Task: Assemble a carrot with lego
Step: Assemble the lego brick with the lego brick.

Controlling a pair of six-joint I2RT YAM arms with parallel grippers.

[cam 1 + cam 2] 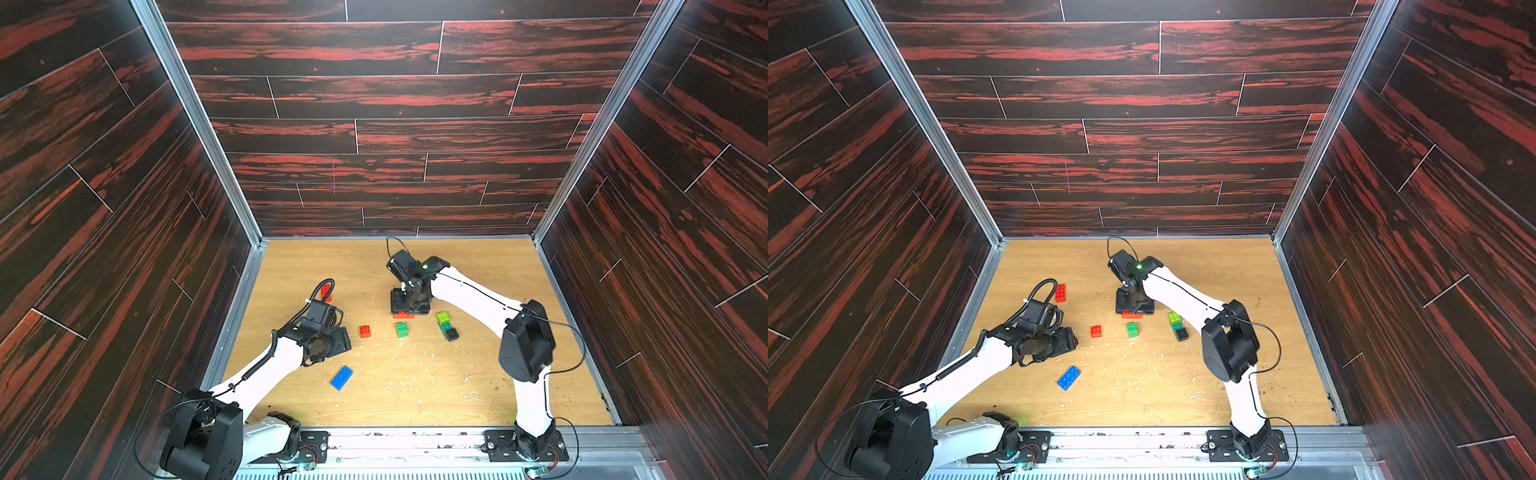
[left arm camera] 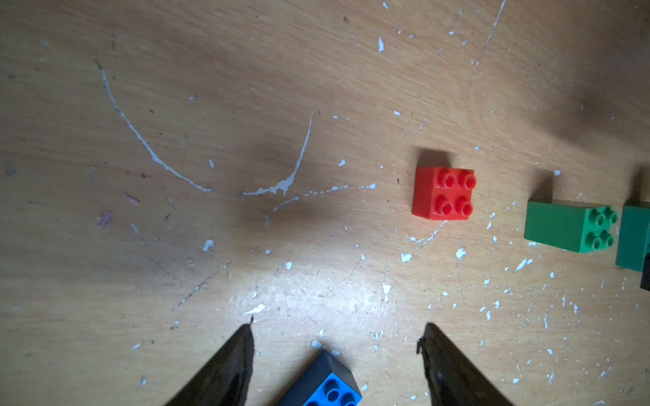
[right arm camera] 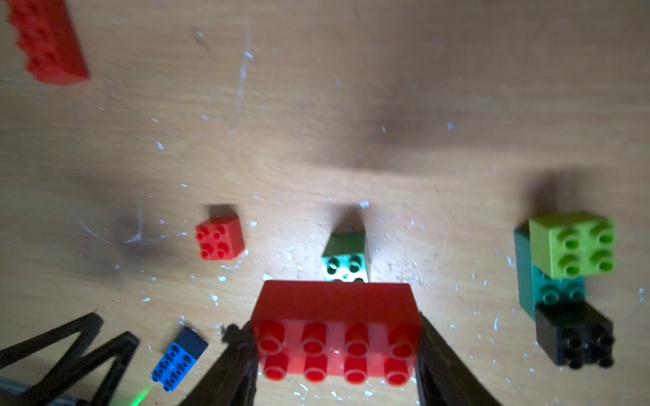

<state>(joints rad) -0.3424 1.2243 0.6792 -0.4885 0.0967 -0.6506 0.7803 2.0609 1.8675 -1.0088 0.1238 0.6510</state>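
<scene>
The lego bricks lie apart on the wooden table point(image 1: 478, 374). My right gripper point(image 3: 330, 337) is shut on an oblong red brick point(image 3: 336, 305), gripped by its short ends with the studs up; in a top view this brick point(image 1: 403, 314) peeks out under the gripper point(image 1: 409, 303). The only joined part of the carrot is a teal bar point(image 3: 548, 291) carrying a lime brick point(image 3: 573, 242) and a black brick point(image 3: 573, 334). My left gripper point(image 2: 337, 328) hangs open and empty above a blue brick point(image 2: 327, 383) point(image 1: 342, 377).
A small red brick point(image 1: 365, 331) and a green brick point(image 1: 402, 329) sit between the two grippers. A second oblong red brick point(image 1: 1060, 292) lies behind the left arm. Dark panel walls close in the table at the back and on both sides.
</scene>
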